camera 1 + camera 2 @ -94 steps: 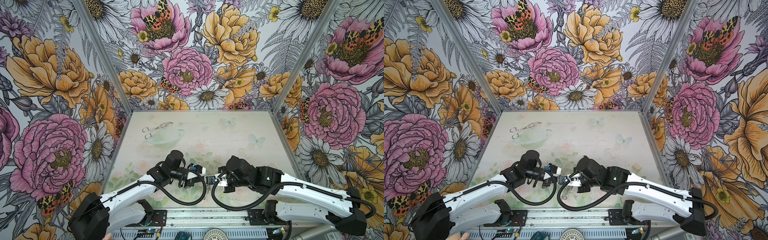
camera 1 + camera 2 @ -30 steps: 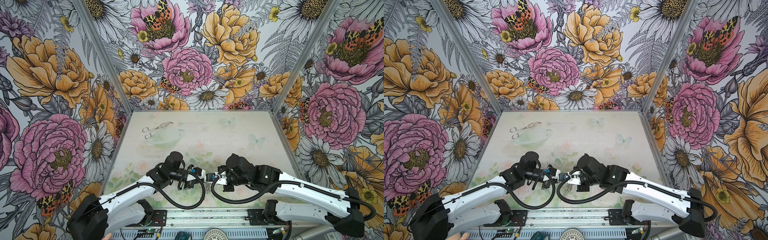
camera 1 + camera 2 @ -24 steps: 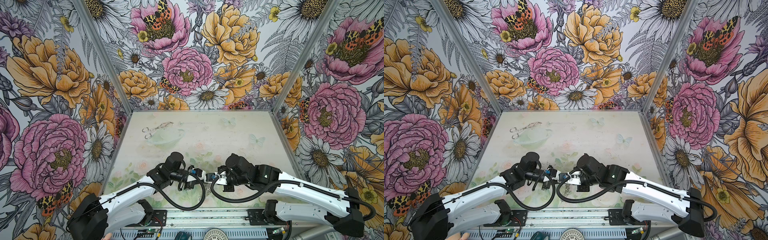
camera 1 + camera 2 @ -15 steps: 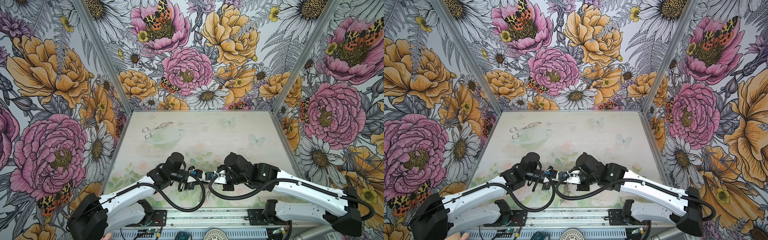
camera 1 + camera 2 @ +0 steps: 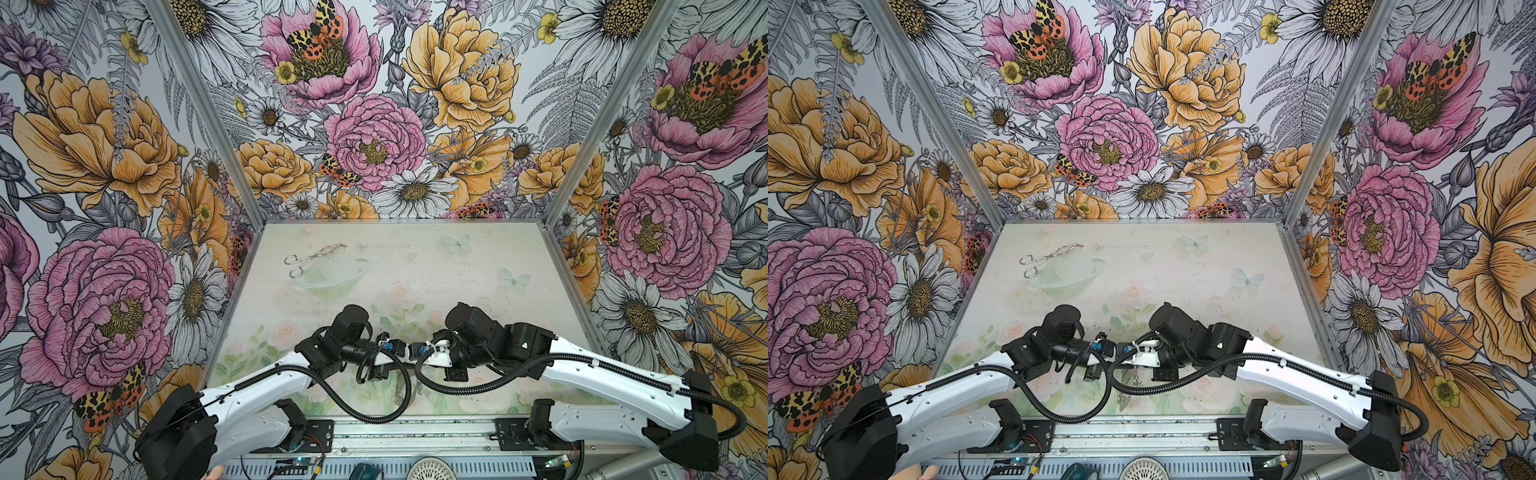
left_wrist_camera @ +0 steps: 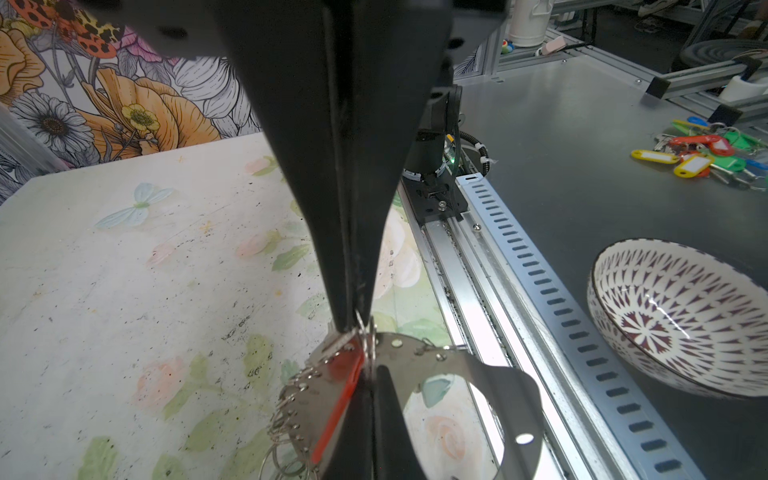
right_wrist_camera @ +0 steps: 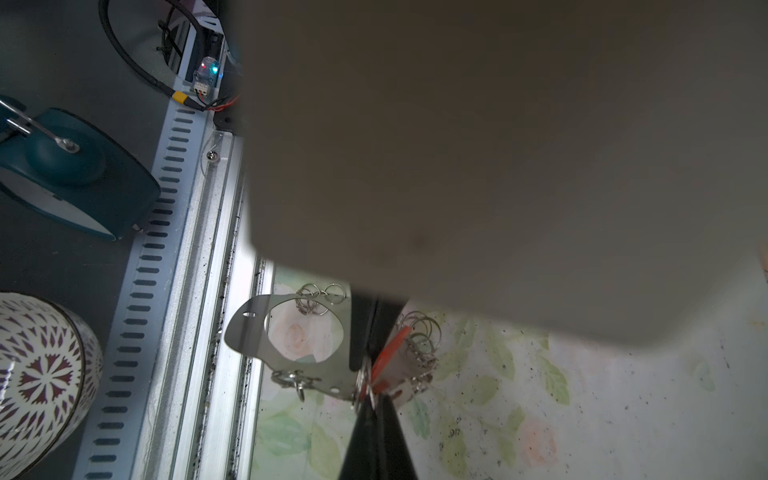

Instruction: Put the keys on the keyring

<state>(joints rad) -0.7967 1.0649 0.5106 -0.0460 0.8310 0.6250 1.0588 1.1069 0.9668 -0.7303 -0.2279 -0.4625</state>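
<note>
two robot arms meeting tip to tip, low over the front edge of the pale flowered table (image 5: 457,270). left gripper (image 6: 357,328) clamped fully shut. right gripper (image 7: 365,368) likewise fully shut, nose to nose with it. between the two noses, the keyring (image 6: 457,361), held up off the table. pressed against its rim, the keys (image 6: 338,390), showing only as a red tag and a glint of silver. cannot tell which pinch has the hoop and which has the small ring by the tag.

hoop probably light: thin, stiff, slick sheet metal, apt to swing about a single pinch. best taken on the bare flat band, clear of the fringe of small rings. keys likely lighter still, loose and dangling. best taken by the flat of the tag or by its ring.

in the left wrist view only: spare bright-tagged keys (image 6: 702,153) on a grey bench beyond the rail. in both wrist views: patterned bowl (image 6: 681,324). in both top views: silver tongs (image 5: 318,254) far back, well apart from the arms; hoop and keys almost wholly hidden beneath wrists and cables.
</note>
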